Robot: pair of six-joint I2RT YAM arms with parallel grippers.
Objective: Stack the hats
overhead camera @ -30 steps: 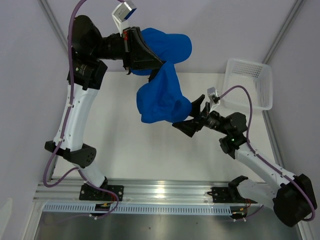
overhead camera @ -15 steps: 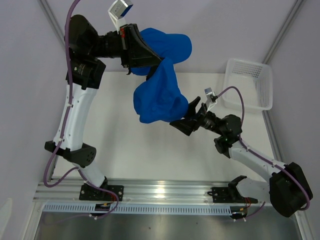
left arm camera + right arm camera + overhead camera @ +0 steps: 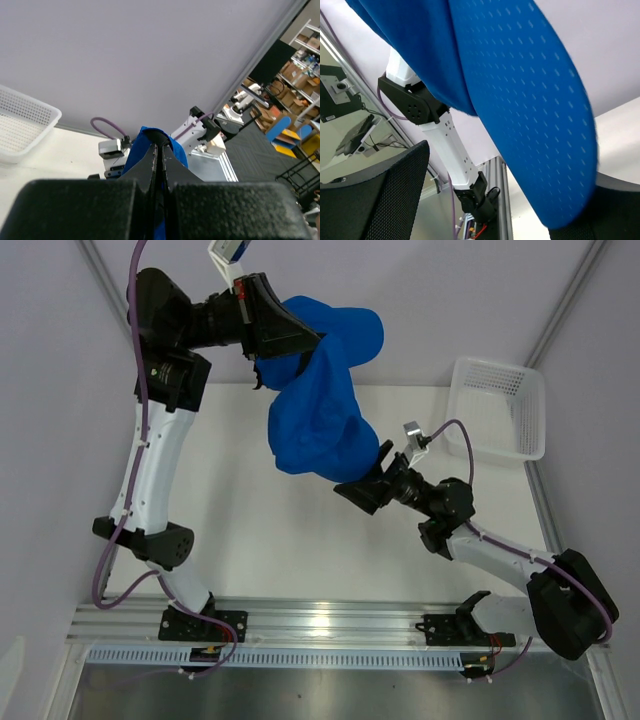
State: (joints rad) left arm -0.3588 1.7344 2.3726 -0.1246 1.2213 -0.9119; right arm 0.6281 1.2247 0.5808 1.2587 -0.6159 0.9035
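**Blue hat hangs from the left fingers, right fingers spread beneath it**

The left fingers (image 3: 303,338) are pressed together on a fold of the blue hat (image 3: 315,425). In the left wrist view, blue cloth shows in the narrow slit between them and pokes out past their tips. The hat is held high, clear of the table (image 3: 240,530). One part bulges out beyond the left fingertips, and the larger part droops below them toward the right fingers (image 3: 368,480).

The right fingers are spread wide and close on nothing. They sit at the lowest edge of the hanging cloth and point up into it. In the right wrist view, a dotted blue panel fills only part of the space between them. Its rounded edge comes down over one finger, though whether it touches cannot be told. The other finger stands well apart from the cloth.

A white mesh basket (image 3: 497,368) sits on the table beyond the right fingers, on the side away from the left arm.
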